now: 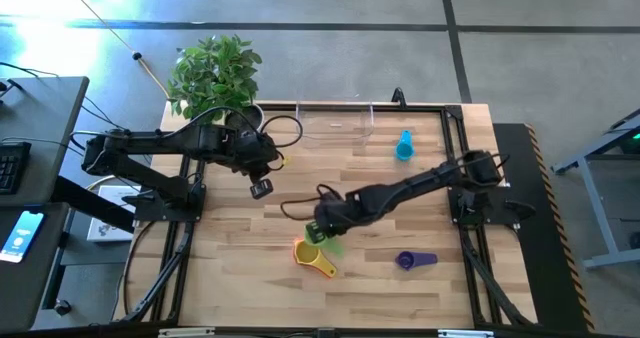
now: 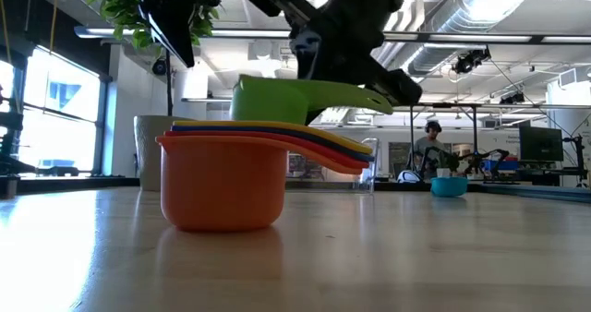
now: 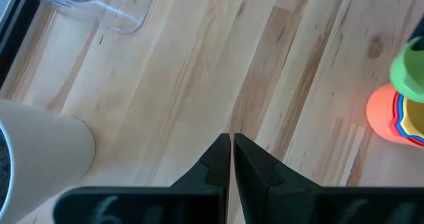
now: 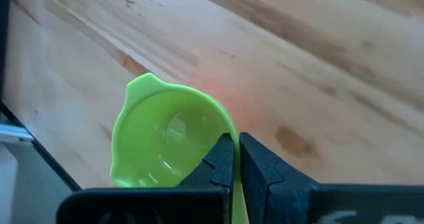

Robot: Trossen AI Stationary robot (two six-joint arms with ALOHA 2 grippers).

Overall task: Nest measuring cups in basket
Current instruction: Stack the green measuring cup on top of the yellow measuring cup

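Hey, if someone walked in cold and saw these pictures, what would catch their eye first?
Probably the right pincer at the table's front middle, shut on the green cup and holding it just above the nested stack, whose outer cup is orange. Next, the leafy plant at the back left corner, with the left pincer shut and idle near it. The clear basket sits at the back edge, with no cups inside.

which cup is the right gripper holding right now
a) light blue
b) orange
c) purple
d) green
d) The right gripper is shut on the rim of the green cup, holding it just above the orange cup and the ones nested in it; the purple cup and the light blue cup lie apart on the table.
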